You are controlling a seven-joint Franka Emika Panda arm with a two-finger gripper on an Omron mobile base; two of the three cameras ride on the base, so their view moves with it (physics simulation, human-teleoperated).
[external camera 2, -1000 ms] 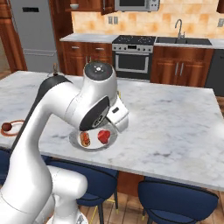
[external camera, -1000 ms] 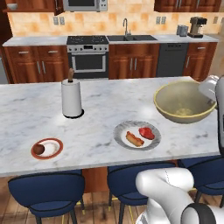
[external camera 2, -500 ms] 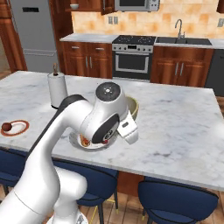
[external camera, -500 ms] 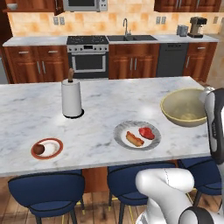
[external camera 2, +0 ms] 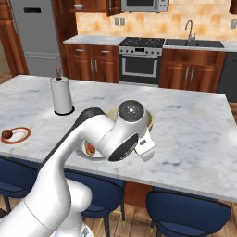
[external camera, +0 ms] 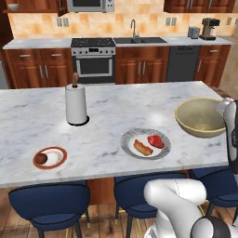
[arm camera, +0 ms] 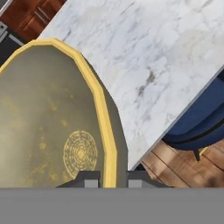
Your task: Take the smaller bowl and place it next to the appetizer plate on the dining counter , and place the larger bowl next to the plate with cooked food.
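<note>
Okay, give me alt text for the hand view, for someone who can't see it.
Close-up from the robot's hand: the gripper is shut on the thin yellow rim of the larger bowl, an olive-beige bowl with a pale ring pattern at its bottom. Beside the bowl lies the white-grey marble top of the dining counter, with a blue stool and wood floor past its edge.

no readable text, labels, brands or numbers anywhere
</note>
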